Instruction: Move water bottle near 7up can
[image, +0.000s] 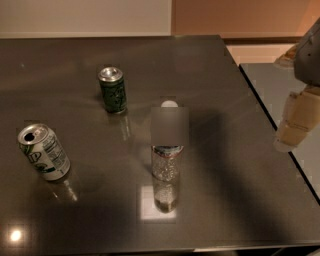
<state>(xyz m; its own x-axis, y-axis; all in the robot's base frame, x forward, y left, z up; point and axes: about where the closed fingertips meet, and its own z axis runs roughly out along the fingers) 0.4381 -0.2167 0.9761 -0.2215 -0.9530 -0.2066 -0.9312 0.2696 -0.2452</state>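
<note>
The water bottle (166, 175) stands upright near the middle front of the dark table; it is clear and ribbed, with a white cap (169, 104) and a grey patch hiding its upper part. The 7up can (45, 151), white and green with a silver top, stands upright at the left, well apart from the bottle. My gripper (292, 125) is the pale beige piece at the right edge, beyond the table's right side, far from the bottle and holding nothing that I can see.
A dark green patterned can (113, 90) stands upright at the back, between the 7up can and the bottle. The table's right edge (260, 105) runs diagonally. A second grey surface (272, 80) lies to the right.
</note>
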